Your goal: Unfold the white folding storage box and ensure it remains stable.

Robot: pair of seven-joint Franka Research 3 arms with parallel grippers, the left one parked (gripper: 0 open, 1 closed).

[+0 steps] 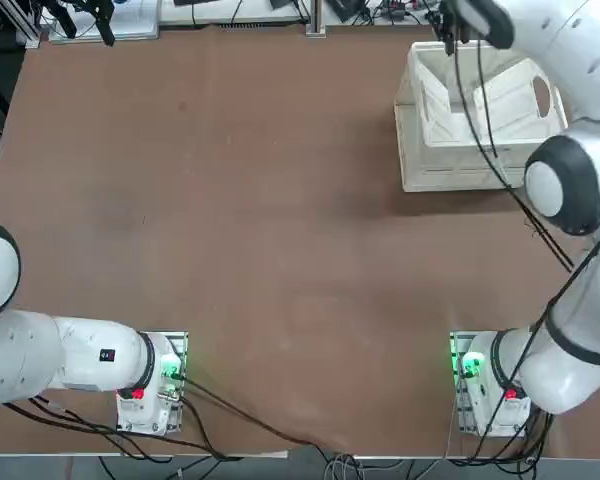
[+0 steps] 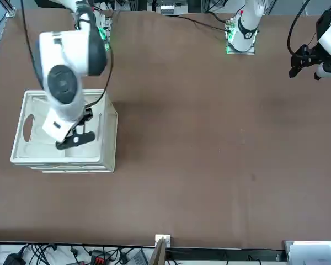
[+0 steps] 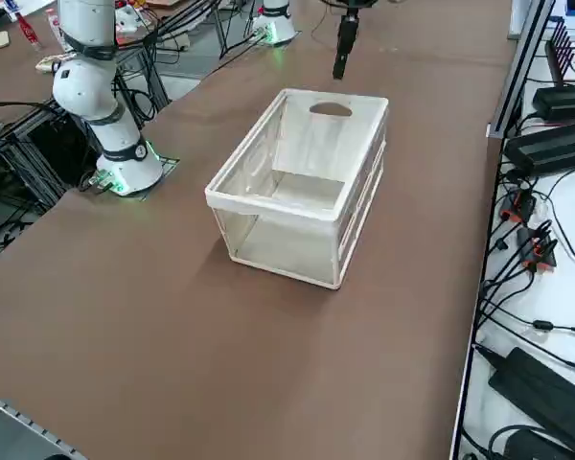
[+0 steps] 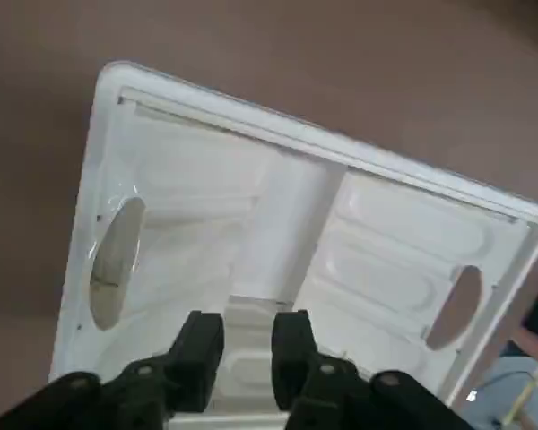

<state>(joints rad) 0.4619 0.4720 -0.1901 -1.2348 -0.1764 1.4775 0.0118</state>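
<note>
The white folding storage box (image 1: 460, 172) stands at the table's far right, its long sides raised (image 2: 66, 160) (image 3: 268, 203). The end panel with an oval cutout on the side away from the right arm stands upright. The opposite end panel leans inward inside the box (image 4: 251, 125). My right gripper (image 1: 450, 30) hangs over the box's far edge, its fingers pointing down into the opening (image 2: 74, 139). In the wrist view the gripper (image 4: 248, 345) shows a narrow gap between its black fingers. Nothing is between them and they touch no panel.
The box sits near the table's far right corner, close to both edges. Cables and equipment lie beyond the table's far edge. The parked arm's gripper (image 2: 303, 58) hangs over the far left side. Bare brown tabletop (image 1: 230, 200) spreads across the middle.
</note>
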